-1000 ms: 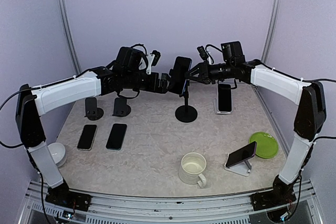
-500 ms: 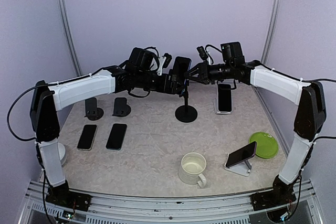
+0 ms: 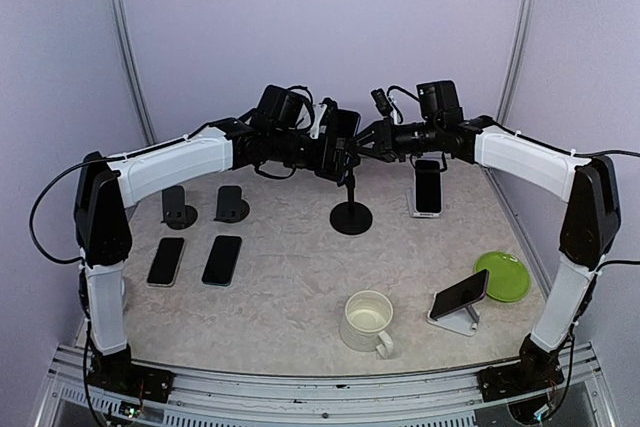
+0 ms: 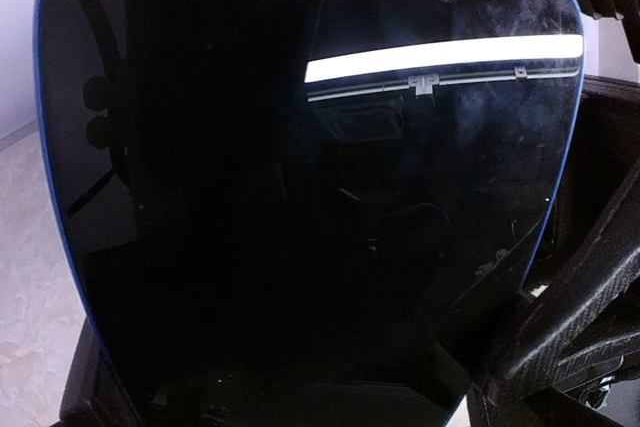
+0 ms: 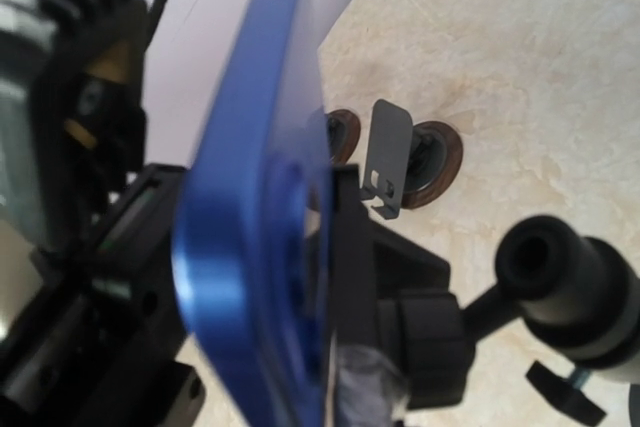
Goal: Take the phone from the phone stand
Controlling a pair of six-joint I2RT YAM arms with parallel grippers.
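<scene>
The phone (image 3: 341, 135), black-screened in a blue case, sits clamped on the tall black phone stand (image 3: 351, 218) at the table's middle back. My left gripper (image 3: 327, 153) is at the phone's screen side, its jaws open along the phone's side edges; the screen (image 4: 300, 197) fills the left wrist view. My right gripper (image 3: 363, 141) is behind the phone, shut on the stand's clamp head (image 5: 420, 317). The phone's blue back (image 5: 265, 197) shows edge-on in the right wrist view. The fingertips themselves are mostly hidden.
Two empty black stands (image 3: 179, 209) (image 3: 231, 205) and two flat phones (image 3: 166, 260) (image 3: 222, 260) are at the left. A phone in a white stand (image 3: 427, 187) is at the back right. A cup (image 3: 368, 321), green plate (image 3: 502, 276), another propped phone (image 3: 459, 295) and white bowl (image 3: 108, 292) are nearer.
My left arm has reached forward and right until its gripper is at the phone. The right arm has stayed at the stand's head.
</scene>
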